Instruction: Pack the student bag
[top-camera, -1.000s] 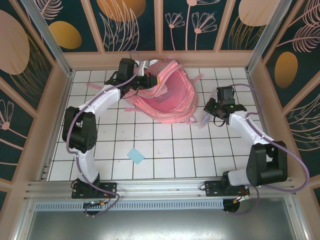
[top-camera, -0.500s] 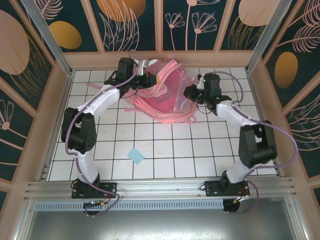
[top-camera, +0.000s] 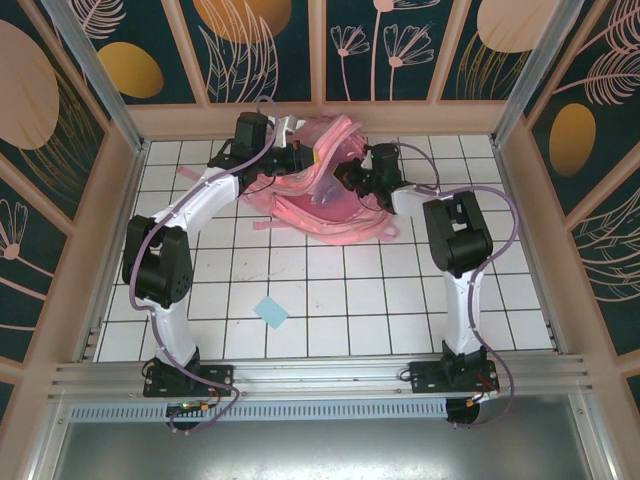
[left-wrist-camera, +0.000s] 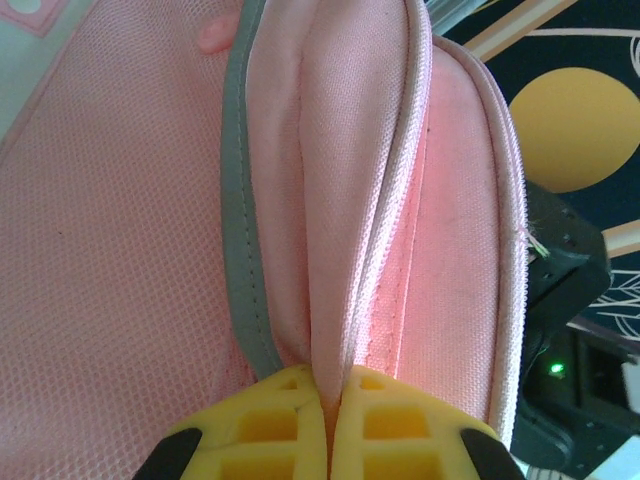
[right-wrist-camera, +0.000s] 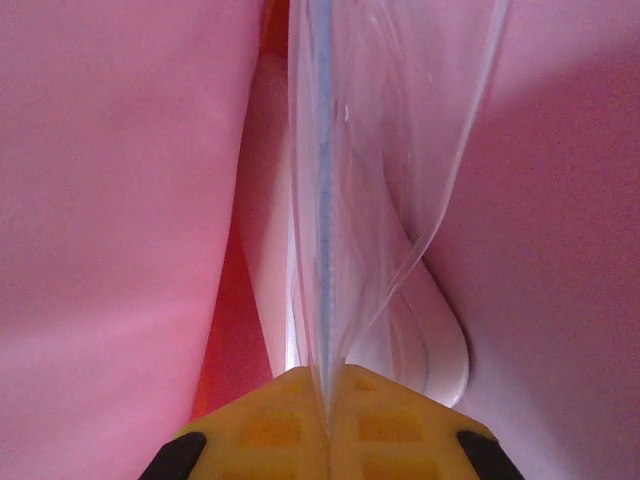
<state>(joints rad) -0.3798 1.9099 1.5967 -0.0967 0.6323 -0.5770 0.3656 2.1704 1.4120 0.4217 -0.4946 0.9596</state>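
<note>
Student bag (top-camera: 322, 207) | right end effector (right-wrist-camera: 328, 384) now inside, gripping clear pouch (right-wrist-camera: 365, 180)

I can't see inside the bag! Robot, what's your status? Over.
Left gripper shut on the student bag rim. Right gripper shut on a clear pouch, down inside the bag. Blue card lies on the tiles, well apart.

The student bag (top-camera: 315, 210) is pink with a grey strip, the left pincer (left-wrist-camera: 325, 400) and right pincer (right-wrist-camera: 327, 392) yellow-tipped, the plastic pouch (right-wrist-camera: 370, 200) clear, the desk (top-camera: 350, 300) white, dark-gridded.
</note>
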